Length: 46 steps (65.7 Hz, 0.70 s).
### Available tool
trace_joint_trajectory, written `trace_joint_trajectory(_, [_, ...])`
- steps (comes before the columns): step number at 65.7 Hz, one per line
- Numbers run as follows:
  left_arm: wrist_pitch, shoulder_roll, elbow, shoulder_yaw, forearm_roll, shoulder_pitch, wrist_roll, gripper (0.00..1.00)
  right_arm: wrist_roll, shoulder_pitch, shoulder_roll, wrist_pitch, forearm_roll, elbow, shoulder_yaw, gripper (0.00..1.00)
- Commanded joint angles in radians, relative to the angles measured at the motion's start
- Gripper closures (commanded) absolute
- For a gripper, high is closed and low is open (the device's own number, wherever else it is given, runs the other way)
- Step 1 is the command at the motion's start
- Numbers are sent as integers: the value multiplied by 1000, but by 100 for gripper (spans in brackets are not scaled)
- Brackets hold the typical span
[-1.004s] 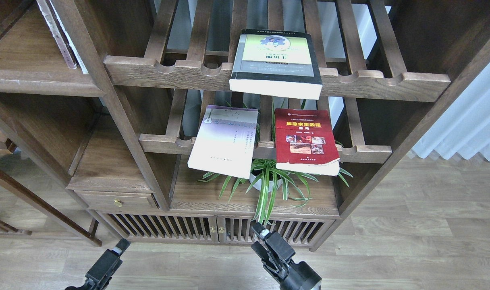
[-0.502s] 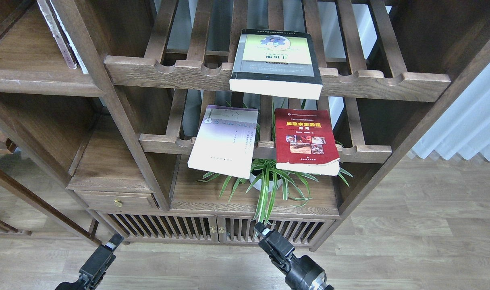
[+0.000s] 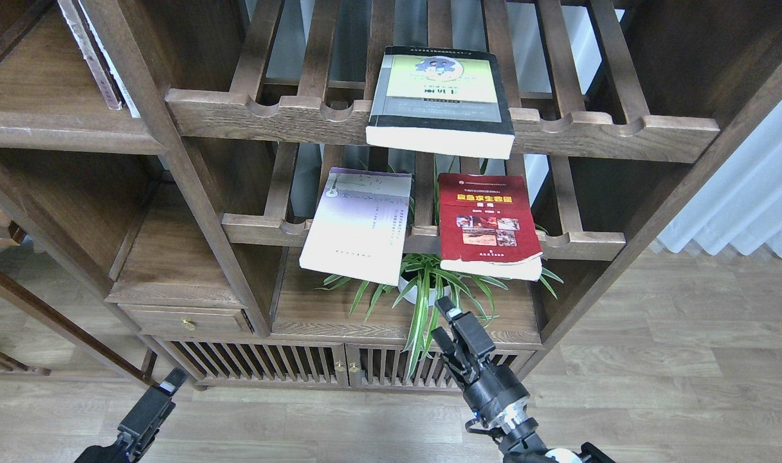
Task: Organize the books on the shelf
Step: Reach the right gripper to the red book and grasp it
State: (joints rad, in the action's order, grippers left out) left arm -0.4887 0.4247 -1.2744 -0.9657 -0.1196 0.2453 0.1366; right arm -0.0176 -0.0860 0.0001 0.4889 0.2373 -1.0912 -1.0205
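A thick yellow-green and grey book (image 3: 439,96) lies flat on the upper slatted rack, its front end over the rail. A red book (image 3: 487,222) and a pale lavender-white book (image 3: 359,222) lie side by side on the lower slatted rack, both overhanging its front rail. The solid board shelf (image 3: 44,83) is at the upper left. My right gripper (image 3: 444,323) is open and empty, below the red book in front of the plant leaves. My left gripper (image 3: 166,388) is low at the bottom left, far from the books; its fingers cannot be told apart.
A potted spider plant (image 3: 429,289) stands on the cabinet top (image 3: 314,315) under the lower rack. A few thin books (image 3: 98,58) lean at the right end of the solid shelf. A drawer (image 3: 185,319) and slatted cabinet doors (image 3: 269,363) are below.
My right gripper has risen and moved right, from in front of the cabinet doors up to the plant leaves. My left gripper has risen slightly and moved left.
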Motion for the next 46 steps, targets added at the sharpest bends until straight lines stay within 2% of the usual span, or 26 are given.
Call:
trace_joint_trajectory(1, [0,0,4,-10,0,0,0,0,-1,2,0,0,0,-44,-24,0])
trace_joint_trajectory(5, [0,0,4,-10,0,0,0,0,-2,8,0,0,0,-44,-41,0])
trace_joint_trajectory(19, [0,2,6,-11,0,2,1,0,-57,45,0,0,5,-42,-113,2])
trace_joint_trajectory(31, [0,0,29,-19,0,0,0,0,-111,43,0,0,19,-38,-113,22])
trace_joint_trajectory(40, [0,0,35,-22,0,-1,0,0,-113,41,0,0,17,-36,-110,33])
trace_joint_trajectory(44, [0,0,35,-24,0,-1,0,0,-114,40,0,0,22,-33,-113,44])
trace_joint_trajectory(46, [0,0,35,-25,0,-1,0,0,-114,41,0,0,25,-32,-115,46])
